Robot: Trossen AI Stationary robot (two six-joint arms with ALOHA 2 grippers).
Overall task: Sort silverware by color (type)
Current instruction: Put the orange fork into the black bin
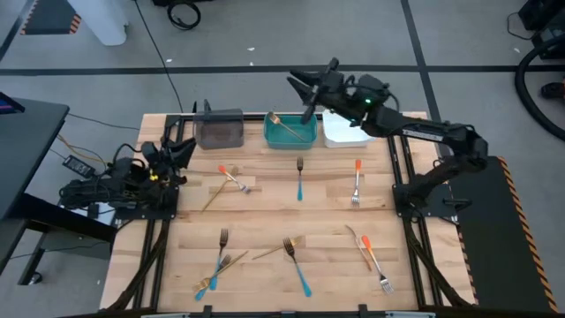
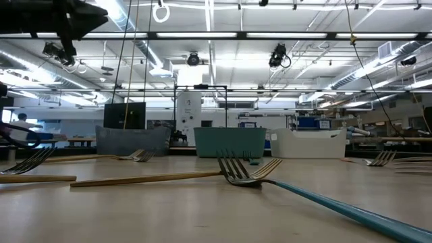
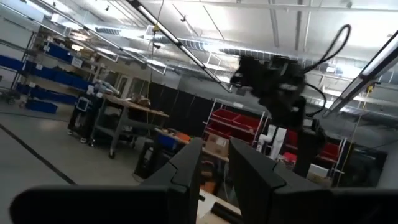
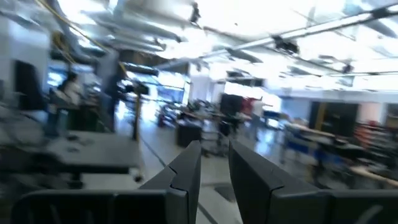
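Observation:
Silverware lies scattered flat on the wooden table. A blue-handled fork (image 1: pixel 300 179) and an orange-handled fork (image 1: pixel 357 181) lie mid-table. An orange-handled piece crosses a gold one (image 1: pixel 231 179). Nearer lie a blue fork (image 1: pixel 221 252), a gold piece (image 1: pixel 212 278), a gold fork crossing a blue one (image 1: pixel 290 252) and an orange-handled fork beside another gold piece. One gold fork (image 1: pixel 287 124) lies inside the teal bin (image 1: pixel 305 140). My right gripper (image 1: pixel 300 88) hangs above the teal bin's far edge, part open and empty (image 4: pixel 214 168). My left gripper (image 1: pixel 181 150) waits at the table's left, open (image 3: pixel 214 168).
A grey bin (image 1: pixel 219 130), the teal bin and a white bin (image 1: pixel 344 132) stand in a row along the table's far edge. In the low view, a blue-handled fork (image 2: pixel 324 199) and a gold fork (image 2: pixel 148 178) lie close to the camera. Cables lie beyond the table's left edge.

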